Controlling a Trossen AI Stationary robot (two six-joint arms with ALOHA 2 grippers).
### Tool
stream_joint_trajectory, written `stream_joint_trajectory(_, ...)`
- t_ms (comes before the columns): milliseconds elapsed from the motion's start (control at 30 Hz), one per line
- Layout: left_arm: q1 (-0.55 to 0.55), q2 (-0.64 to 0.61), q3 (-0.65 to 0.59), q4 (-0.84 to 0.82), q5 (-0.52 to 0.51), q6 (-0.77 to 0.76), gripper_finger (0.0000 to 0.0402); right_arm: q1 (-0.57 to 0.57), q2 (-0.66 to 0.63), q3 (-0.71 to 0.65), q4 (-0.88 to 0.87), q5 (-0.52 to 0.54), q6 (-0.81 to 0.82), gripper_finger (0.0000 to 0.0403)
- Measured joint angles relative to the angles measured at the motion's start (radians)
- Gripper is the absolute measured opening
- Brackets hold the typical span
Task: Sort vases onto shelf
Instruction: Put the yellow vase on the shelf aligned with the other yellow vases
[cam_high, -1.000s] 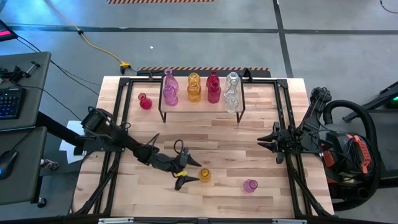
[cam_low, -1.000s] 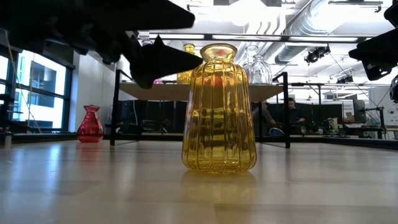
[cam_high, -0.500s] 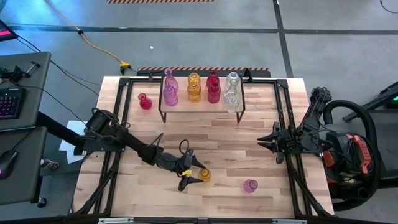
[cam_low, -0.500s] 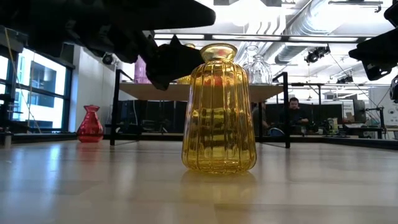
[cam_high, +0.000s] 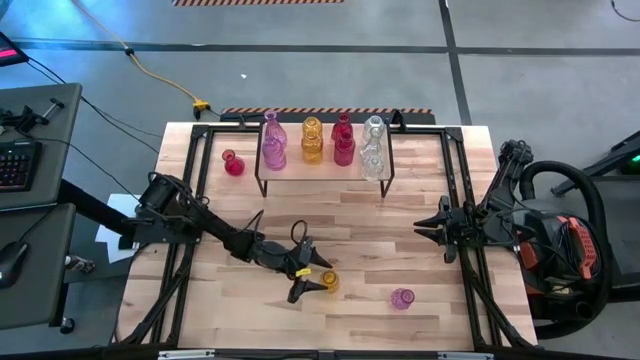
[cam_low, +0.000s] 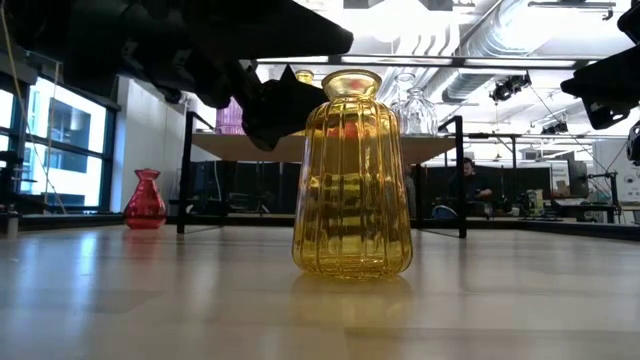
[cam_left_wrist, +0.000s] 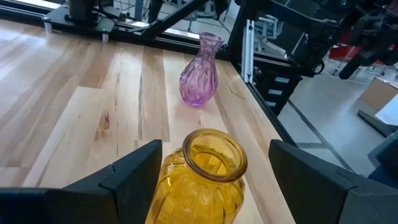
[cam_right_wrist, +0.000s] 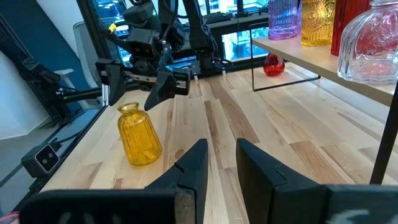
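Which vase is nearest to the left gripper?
The yellow vase on the table's front part; the left gripper's open fingers flank it, while the pink vase stands apart.

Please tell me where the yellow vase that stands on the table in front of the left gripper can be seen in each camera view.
High view: yellow vase low and central, at the open left gripper.
Low view: yellow vase fills the centre.
Left wrist view: yellow vase at the bottom, between the fingers.
Right wrist view: yellow vase left of centre.
Shared landmark: the left gripper beside it, except in its own wrist view.
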Motion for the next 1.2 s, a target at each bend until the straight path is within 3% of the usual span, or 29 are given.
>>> stream_joint_trajectory(367, 0.007, 0.0, 0.0, -0.02, 0.004, 0.001, 0.0281, 0.0, 0.0, 0.0, 0.0, 0.0, 0.0, 0.0067)
stream_joint_trajectory(867, 0.007, 0.0, 0.0, -0.029, 0.015, 0.0, 0.017, 0.0, 0.0, 0.0, 0.0, 0.0, 0.0, 0.0067)
stream_joint_trajectory(1200, 0.007, -0.002, 0.0, -0.038, 0.036, -0.002, 0.0138, 0.0, 0.0, 0.0, 0.0, 0.0, 0.0, 0.0067)
